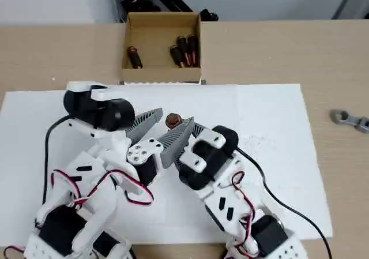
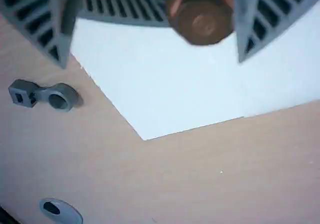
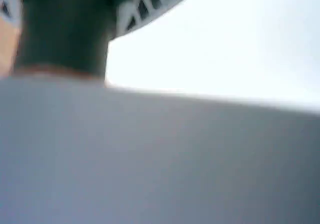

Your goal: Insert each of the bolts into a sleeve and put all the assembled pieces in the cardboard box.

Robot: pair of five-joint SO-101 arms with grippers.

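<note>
A copper-brown bolt [image 1: 173,120] is held just above the white sheet [image 1: 271,126], a little in front of the cardboard box [image 1: 163,73]. My left gripper [image 1: 174,119] is open, and its ribbed grey fingers [image 1: 147,122] straddle the bolt. In the left wrist view the bolt's hex head [image 2: 200,17] faces the camera between those spread fingers [image 2: 50,19]. From the other side my right gripper [image 1: 189,127] is shut on the bolt. Its wrist view has a dark cylinder [image 3: 65,29] close beside a grey finger [image 3: 150,4]. Several assembled pieces [image 1: 184,50] lie in the box.
A grey wrench [image 1: 349,119] lies on the bare wood at the right and shows in the left wrist view as a wrench [image 2: 42,95] too. The two grippers meet over the back middle of the sheet. The left arm's pale body [image 3: 160,159] blocks much of the right wrist view.
</note>
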